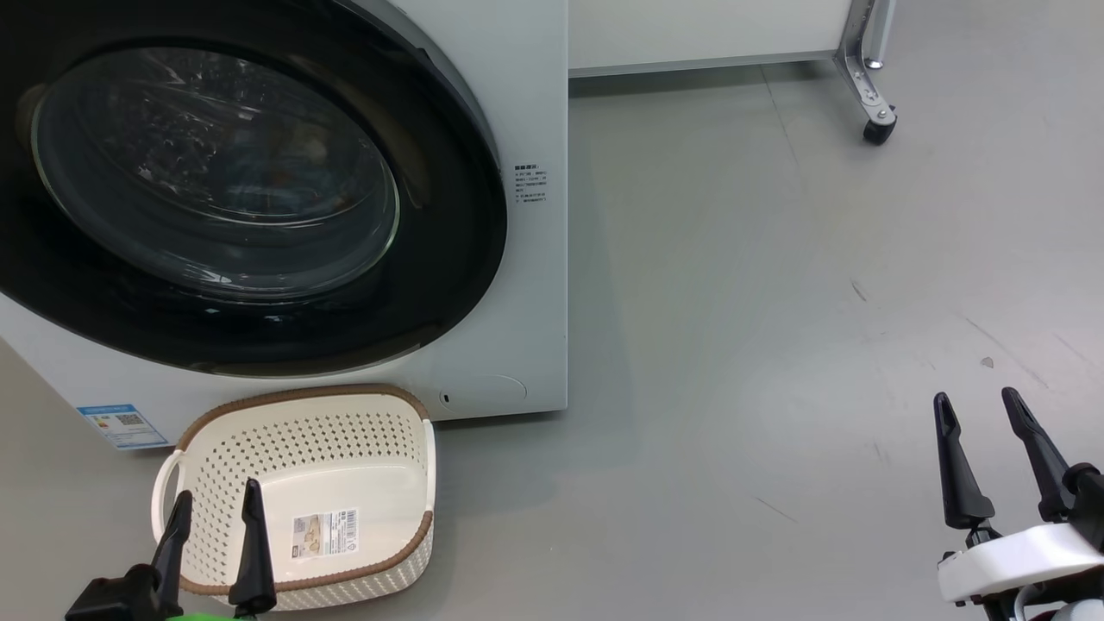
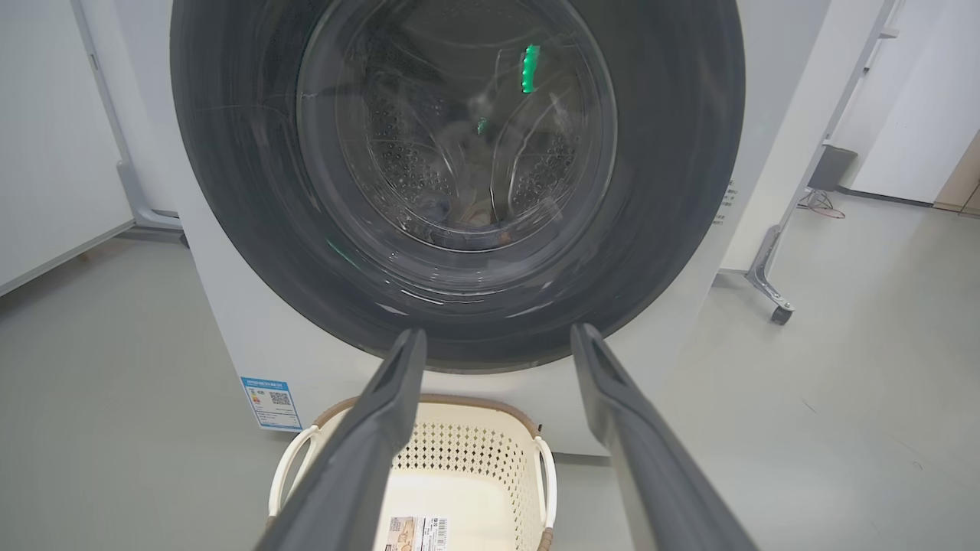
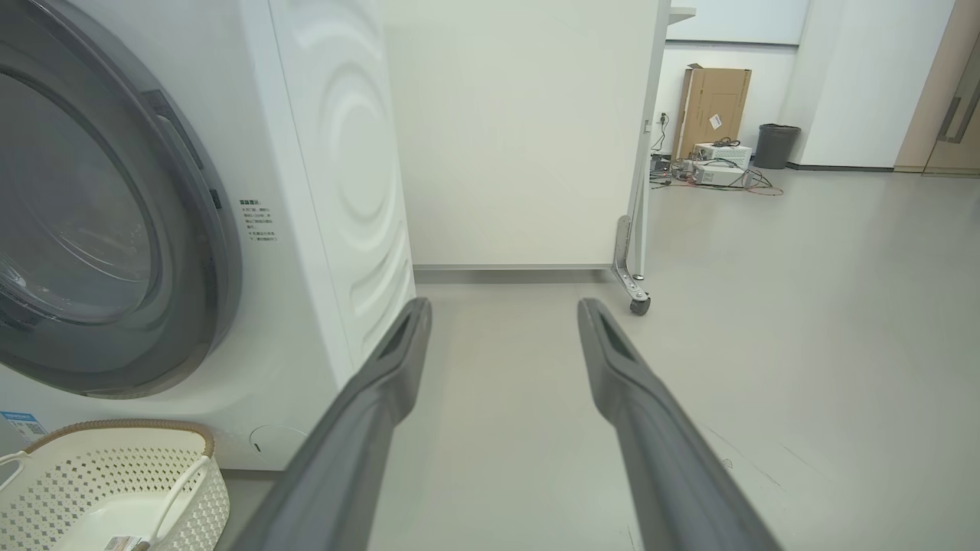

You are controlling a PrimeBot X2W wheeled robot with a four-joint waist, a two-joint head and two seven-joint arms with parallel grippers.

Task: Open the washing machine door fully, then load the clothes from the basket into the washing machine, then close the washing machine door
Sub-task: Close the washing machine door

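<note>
Round glossy black-rimmed glass washer door (image 1: pixel 233 190) looks shut: rigid, slick. I'd hook its right edge. Both spread wide, empty: left gripper (image 1: pixel 217 492), right gripper (image 1: pixel 975 397).

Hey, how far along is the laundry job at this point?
It looks essentially finished. Done: the basket on the floor is empty. The washing machine door sits closed on the washing machine. Through it, something cloth-like, likely the clothes, lies low in the drum. In hand: nothing; the left gripper and right gripper are open and empty. Left: nothing apparent.
</note>
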